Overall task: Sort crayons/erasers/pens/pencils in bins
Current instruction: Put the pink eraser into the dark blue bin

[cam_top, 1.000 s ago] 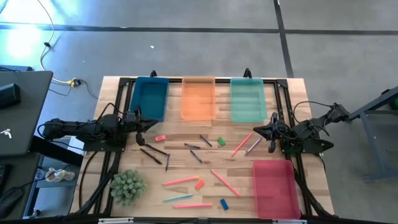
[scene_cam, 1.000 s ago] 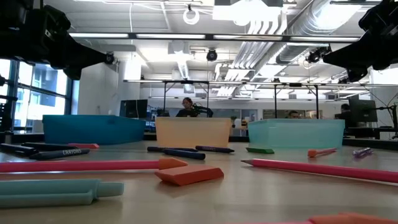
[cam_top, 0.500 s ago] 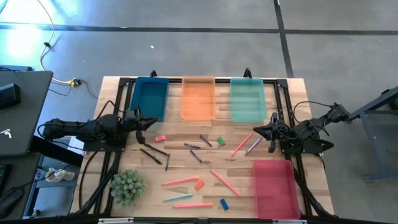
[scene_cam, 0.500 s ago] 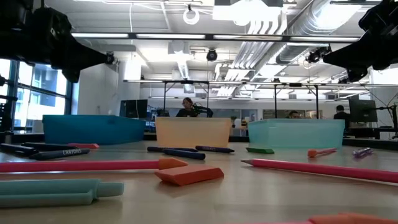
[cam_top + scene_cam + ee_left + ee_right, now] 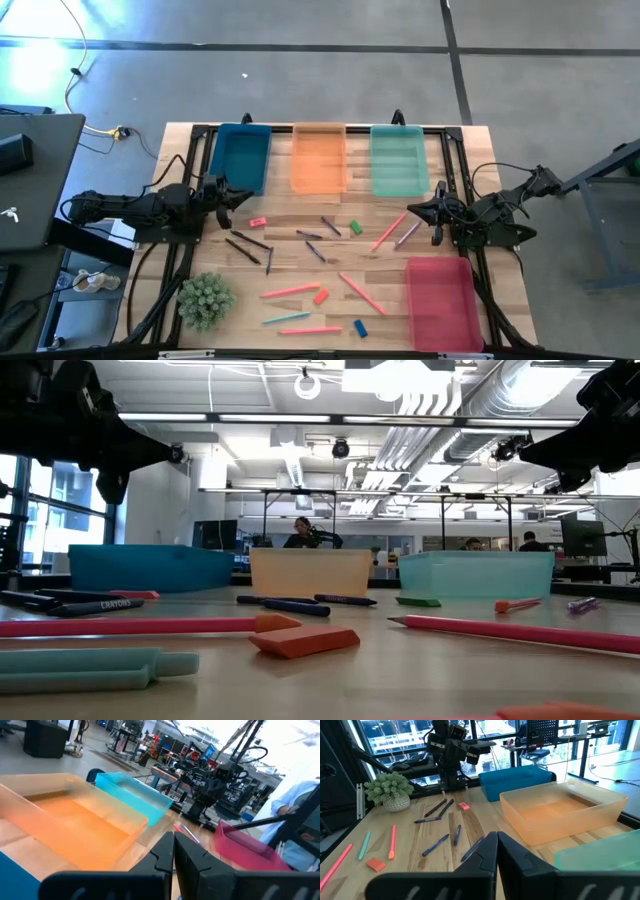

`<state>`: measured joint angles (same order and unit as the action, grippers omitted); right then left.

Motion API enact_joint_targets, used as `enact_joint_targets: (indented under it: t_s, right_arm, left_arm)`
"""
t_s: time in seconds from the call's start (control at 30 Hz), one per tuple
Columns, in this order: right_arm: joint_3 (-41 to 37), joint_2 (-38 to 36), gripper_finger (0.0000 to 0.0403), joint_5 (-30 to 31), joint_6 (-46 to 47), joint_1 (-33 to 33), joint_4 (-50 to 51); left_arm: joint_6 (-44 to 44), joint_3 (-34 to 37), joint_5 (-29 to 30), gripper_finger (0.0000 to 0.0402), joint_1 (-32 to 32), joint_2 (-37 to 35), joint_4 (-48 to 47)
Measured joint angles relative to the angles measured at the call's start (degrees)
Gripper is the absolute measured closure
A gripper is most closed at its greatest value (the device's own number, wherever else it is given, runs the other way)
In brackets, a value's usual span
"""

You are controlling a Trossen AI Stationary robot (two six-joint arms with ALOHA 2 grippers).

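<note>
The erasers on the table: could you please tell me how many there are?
4, all loose on the table: a pink eraser near the left gripper, a green eraser mid-table, an orange-red eraser and a blue eraser toward the front. None looks hidden.

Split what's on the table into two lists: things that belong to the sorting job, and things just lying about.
Job things:
- four bins: blue, orange, green, red
- pencils
- pens
- crayons
- erasers

Lying about:
- potted plant at the table's front left corner
- laptop off the table's left side
</note>
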<state>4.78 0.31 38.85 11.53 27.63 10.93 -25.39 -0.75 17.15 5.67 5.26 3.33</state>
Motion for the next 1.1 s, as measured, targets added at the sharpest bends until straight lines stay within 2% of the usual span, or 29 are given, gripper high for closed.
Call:
enact_joint_targets:
  t_s: [0.4, 0.73, 0.87, 0.97, 1.1]
  right_arm:
    - [0.0, 0.0, 0.0402, 0.5, 0.5, 0.0, 0.0]
    - [0.0, 0.0, 0.0402, 0.3, 15.0, 0.0, -2.5]
    - [0.0, 0.0, 0.0402, 0.8, 16.5, 0.0, -2.7]
    - [0.0, 0.0, 0.0402, 0.8, 19.7, 0.0, -3.3]
    - [0.0, 0.0, 0.0402, 1.3, 27.7, 0.0, -4.5]
  left_arm:
    - [0.0, 0.0, 1.3, 0.0398, 0.0, 0.0, 7.6]
    - [1.9, 0.0, 1.4, 0.0398, 0.0, 0.0, 10.4]
    - [2.0, 0.0, 1.1, 0.0398, 0.0, 0.0, 10.2]
    - [2.4, 0.0, 2.8, 0.039, 0.0, 0.0, 10.2]
    - [2.0, 0.0, 7.1, 0.0361, 0.0, 0.0, 10.2]
